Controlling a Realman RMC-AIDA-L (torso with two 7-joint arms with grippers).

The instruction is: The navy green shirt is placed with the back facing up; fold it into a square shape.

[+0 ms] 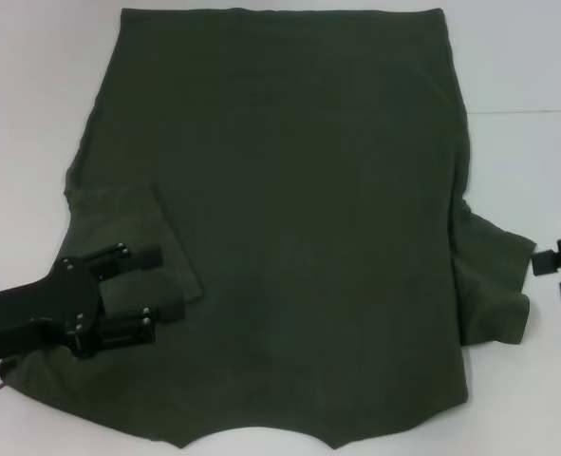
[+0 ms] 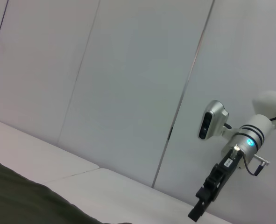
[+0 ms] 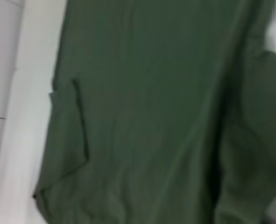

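Left sleeve already folded in over the body. Left gripper [image 1: 164, 283] hovers above that flap w/ fingers spread wide, holding nothing. Shirt [image 1: 299, 218] lies flat on the white table [image 1: 536, 57], collar toward the robot, hem far, long axis running near-to-far. Right sleeve not yet folded. Right gripper [image 1: 555, 275], open and empty, sits just beside it; probably next to pinch it and fold it in.

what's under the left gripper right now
The left gripper, fingers open, is over the navy green shirt, above its folded-in sleeve. The white table beneath the fabric is covered there.
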